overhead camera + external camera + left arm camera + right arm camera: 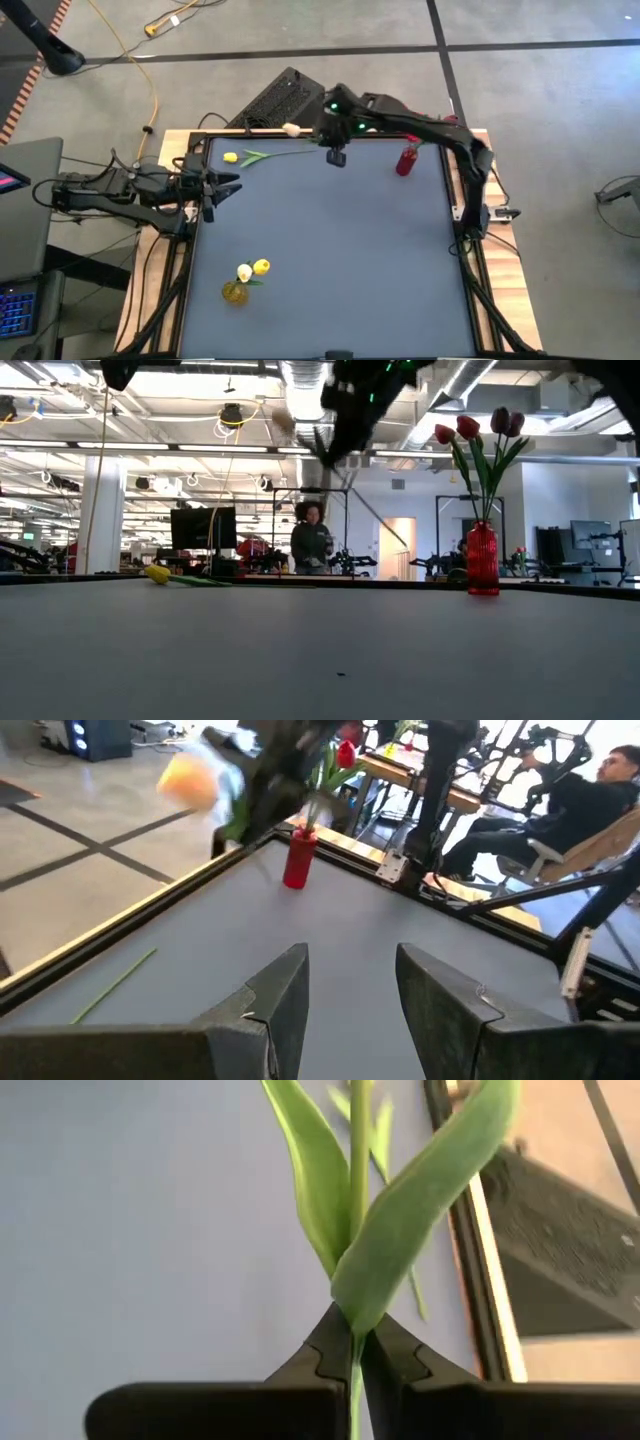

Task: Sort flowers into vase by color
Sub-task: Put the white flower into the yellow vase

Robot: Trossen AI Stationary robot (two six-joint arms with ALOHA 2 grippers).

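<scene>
My right tool [355, 1355] is clamped on a pale tulip's stem [358, 1200], lifted above the bench's far edge [300, 140]; the left tool [345, 990] waits with fingers apart at the left side. I judge this the carry step. Next I must swing it to the yellow vase [234, 292] near the front, not the red vase [405, 162].

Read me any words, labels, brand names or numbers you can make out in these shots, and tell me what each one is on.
No readable text shows in any view.
The red vase shows no label.
The right tool, shut on a flower stem, shows no marking.
The left tool, open at the table edge, shows none.
Background monitors in the low view are too small to read.
</scene>
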